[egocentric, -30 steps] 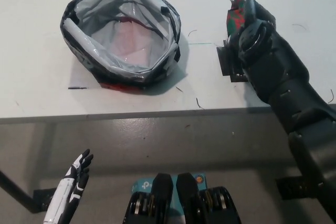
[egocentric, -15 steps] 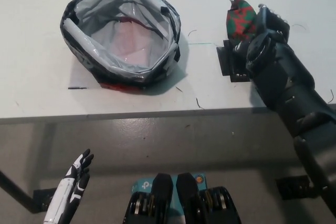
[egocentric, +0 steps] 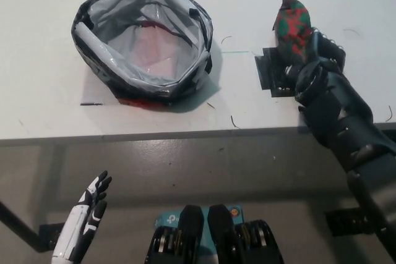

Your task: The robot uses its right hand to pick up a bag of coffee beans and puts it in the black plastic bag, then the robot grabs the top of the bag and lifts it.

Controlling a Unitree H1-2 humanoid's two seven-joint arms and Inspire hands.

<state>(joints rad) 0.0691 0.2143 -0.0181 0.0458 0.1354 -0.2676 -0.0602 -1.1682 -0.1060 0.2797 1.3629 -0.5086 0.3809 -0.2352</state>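
— Bag (egocentric: 143, 44) first: what's in it?

— Black plastic, mouth rolled down and wide open, sitting on the bench (egocentric: 43, 100) at upper left of the frame. The lining looks silvery grey. Something pale and pinkish shows at the bottom, too blurred to name, and a red patch peeks from under the near edge.

— And the coffee?

— Pouch (egocentric: 292, 26), red and green, at upper right of the frame, well apart from the bag. Its long axis runs up the frame, top end pointing to the far edge, tipped slightly left. Whether it's clear of the bench I can't tell.

— Who's reaching for it?

— Right hand (egocentric: 317, 60), black, its fingers still open beside the pouch's lower end, above a dark patch (egocentric: 271, 75) on the bench. Left hand (egocentric: 93, 202), white, rests at lower left below the bench edge, fingers spread, holding nothing.
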